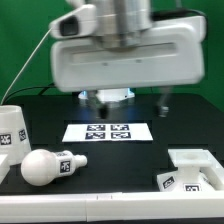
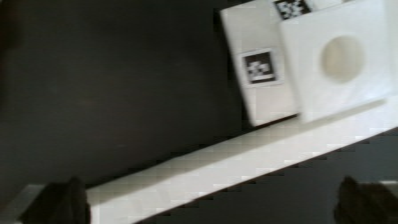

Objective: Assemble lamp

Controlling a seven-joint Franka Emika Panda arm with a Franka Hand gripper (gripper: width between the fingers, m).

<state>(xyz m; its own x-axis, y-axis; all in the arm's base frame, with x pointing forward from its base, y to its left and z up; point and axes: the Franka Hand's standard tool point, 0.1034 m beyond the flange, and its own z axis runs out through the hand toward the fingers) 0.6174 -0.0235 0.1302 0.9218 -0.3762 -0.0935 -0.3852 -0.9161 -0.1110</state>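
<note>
When seen from the wrist: gripper (image 2: 214, 205) spread wide, holding nothing, base (image 2: 331, 60) near it. Seen only from outside: bulb (image 1: 45, 166) and shade (image 1: 10, 132), well away.

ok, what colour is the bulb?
The bulb is white, with a black-and-white square tag on its neck; best in the exterior view.
</note>
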